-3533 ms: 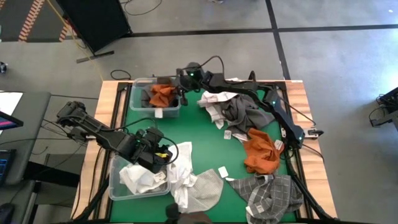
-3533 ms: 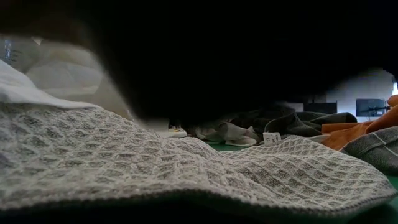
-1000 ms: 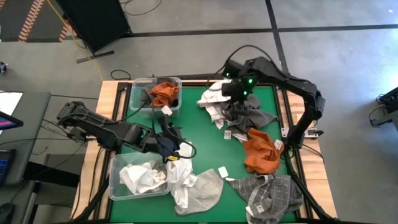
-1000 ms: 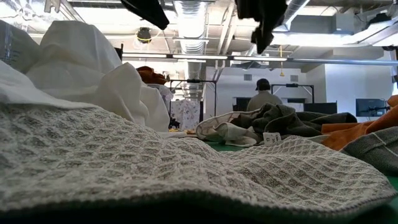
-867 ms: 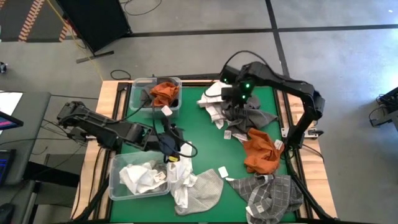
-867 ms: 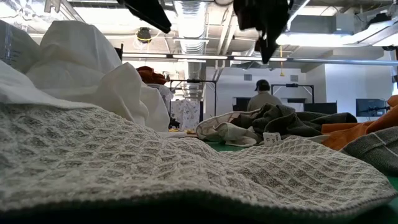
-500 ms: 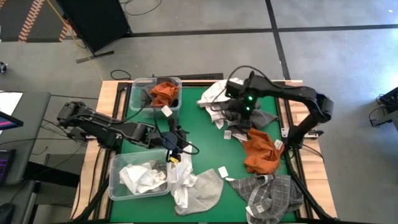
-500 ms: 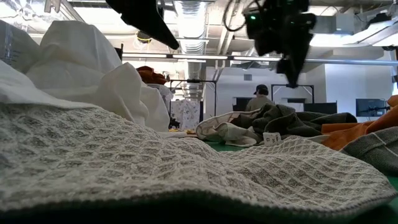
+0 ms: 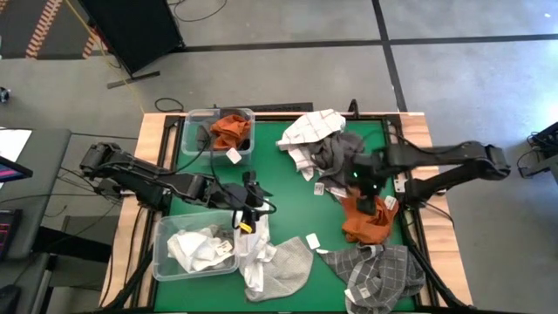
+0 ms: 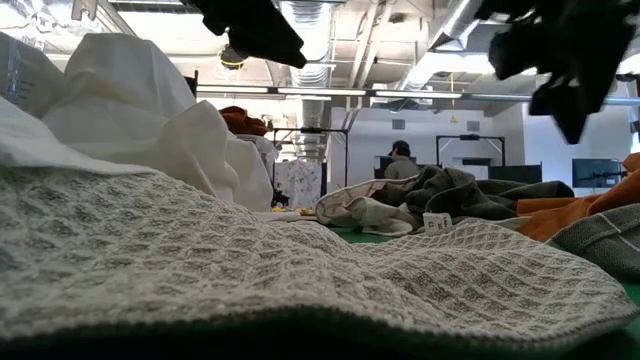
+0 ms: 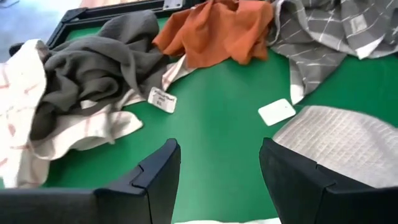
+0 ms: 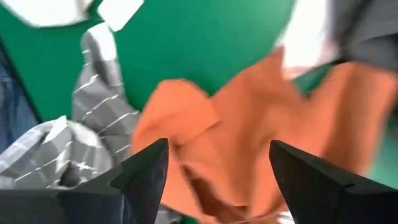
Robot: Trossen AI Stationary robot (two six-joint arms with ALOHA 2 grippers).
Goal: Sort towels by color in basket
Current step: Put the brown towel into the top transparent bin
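Towels lie scattered on the green table. A white-patterned towel and a dark grey towel lie far, a rust orange towel at the right, and a grey checked towel and a waffle-weave towel near. My right gripper hangs open just above the orange towel, pointing steeply down, touching nothing. My left gripper stands open over bare table at centre left, beside the near basket.
A clear basket at the far left holds an orange towel. A second clear basket at the near left holds white towels. Small white tags lie on the table. Wooden table rails run along both sides.
My right gripper has swung from over the far towel pile toward the table's near right and down, and now hangs above the orange towel, having opened. My left gripper has shifted a little over the table's centre left. No towel has moved.
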